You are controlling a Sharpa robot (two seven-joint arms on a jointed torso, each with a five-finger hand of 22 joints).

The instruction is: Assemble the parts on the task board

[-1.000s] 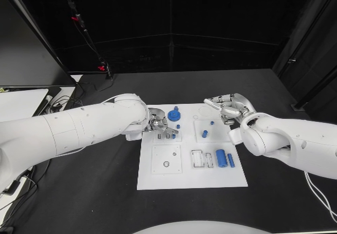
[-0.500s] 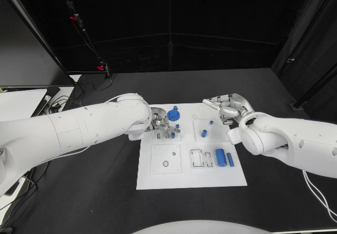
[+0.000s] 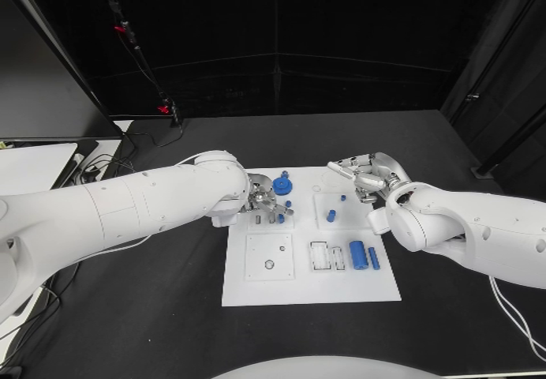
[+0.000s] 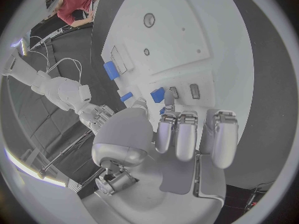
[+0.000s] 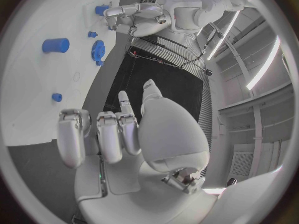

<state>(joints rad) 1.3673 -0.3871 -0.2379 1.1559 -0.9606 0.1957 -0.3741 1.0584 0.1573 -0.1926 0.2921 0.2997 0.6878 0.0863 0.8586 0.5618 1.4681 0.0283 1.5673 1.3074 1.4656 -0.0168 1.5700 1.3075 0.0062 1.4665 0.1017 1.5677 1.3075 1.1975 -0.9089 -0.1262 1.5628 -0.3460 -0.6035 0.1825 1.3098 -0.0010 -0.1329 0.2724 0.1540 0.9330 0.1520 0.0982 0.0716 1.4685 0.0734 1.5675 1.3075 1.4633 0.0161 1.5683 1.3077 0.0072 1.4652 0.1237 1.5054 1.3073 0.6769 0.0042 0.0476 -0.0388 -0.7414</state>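
On the black table (image 3: 170, 316) sits the white task board (image 3: 309, 288), with a blue gear (image 3: 281, 187), a small blue peg (image 3: 330, 215) and a blue cylinder (image 3: 358, 254) on it. Left hand (image 3: 264, 204) hovers over the board's upper left, fingers curled in; can't tell if it's pinching anything. Right hand (image 3: 366, 178) sits at the upper right edge, fingers curled, nothing in it.

The task board (image 3: 309, 272) is evenly lit from above against dark surroundings; straight edges are bent in both wrist views.
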